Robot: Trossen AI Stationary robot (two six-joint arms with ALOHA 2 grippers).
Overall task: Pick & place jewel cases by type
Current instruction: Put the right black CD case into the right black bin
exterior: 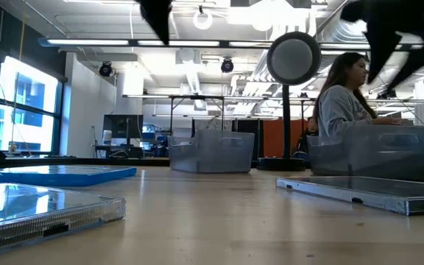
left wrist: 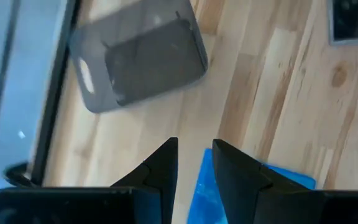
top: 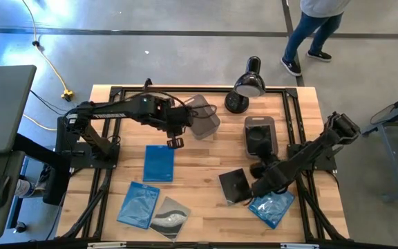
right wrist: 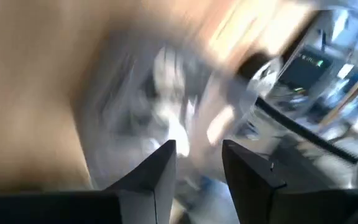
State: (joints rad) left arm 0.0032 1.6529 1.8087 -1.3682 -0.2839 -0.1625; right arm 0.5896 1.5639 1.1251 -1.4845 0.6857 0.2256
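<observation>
Blue glossy plastic, flat on the bare wood near the middle: nearest blue case, just below the left gripper. Fingers a little apart in the left wrist view, nothing between them, one corner of the case showing just beyond the tips. Hanging above the table, between that case and the left tub, which looks empty.

Farther out: second blue case at the near left, touching or overlapping the clear-grey case with its silver disc. Third blue case at the near right, partly under the right gripper. Narrow gap between its fingers, nothing seen held, though badly smeared in its wrist view. Dark case just beside it on the wood; what looks like another dark case lying in the right tub.

Probable step: sorting barely begun, one dark case binned at most, blue ones all on the table. Likely next for the left: drop onto the near edge of the nearest blue case, widen the fingers enough to straddle it, pinch the thin rim, carry to the left tub. Thin, slick, lying flat, so little to grip.
</observation>
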